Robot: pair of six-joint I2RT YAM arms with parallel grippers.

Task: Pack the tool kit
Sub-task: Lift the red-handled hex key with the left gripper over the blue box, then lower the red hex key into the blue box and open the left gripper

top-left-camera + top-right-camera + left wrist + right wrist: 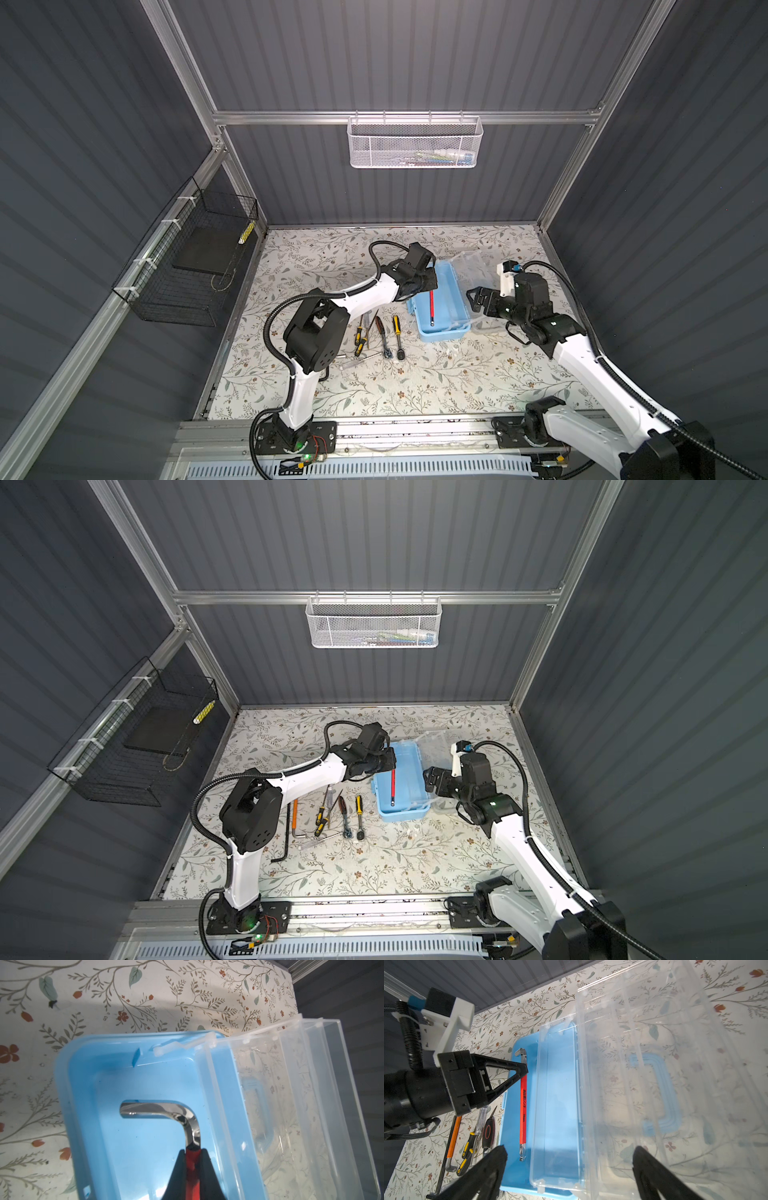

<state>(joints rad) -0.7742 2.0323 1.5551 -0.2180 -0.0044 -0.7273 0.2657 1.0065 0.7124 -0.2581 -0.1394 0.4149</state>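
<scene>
Over box (83, 1105): hex key (158, 1108), L claw (192, 1155)

Left arm (361, 293): base at near edge of table (415, 386), left part. Elbow bent high, white forearm stretched toward table middle, wrist tipped downward.
Left gripper (192, 1153): jaws pinched tight on red-sleeved hex key (523, 1105), close to its bent end.
Right arm (582, 353): base at near edge, right part. Forearm slants in from right edge toward middle.
Right gripper (473, 300): jaws spread wide, tips aimed toward left gripper. The two grippers near, apart.
</scene>
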